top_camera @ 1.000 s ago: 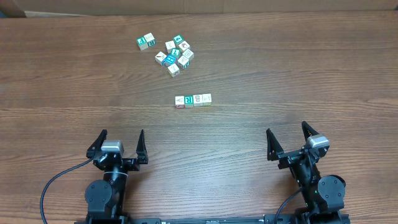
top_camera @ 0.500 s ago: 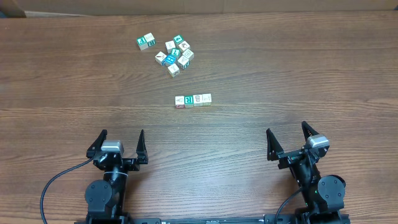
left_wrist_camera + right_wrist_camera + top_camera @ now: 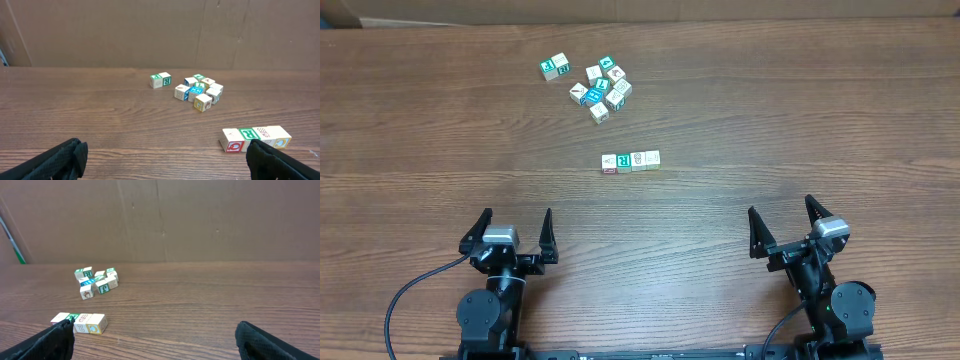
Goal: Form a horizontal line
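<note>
Four small wooden cubes form a horizontal line at mid-table, edge to edge: a red-marked cube on the left, then a green "R" cube, a pale cube and a tan cube. The left wrist view has the line at lower right, partly behind a finger. In the right wrist view the line lies at lower left. My left gripper and right gripper both stand open and empty near the front edge, well short of the cubes.
A loose cluster of white, teal and blue cubes lies behind the line, with two joined green-marked cubes to its left. A brown cardboard wall closes off the far edge of the wooden table.
</note>
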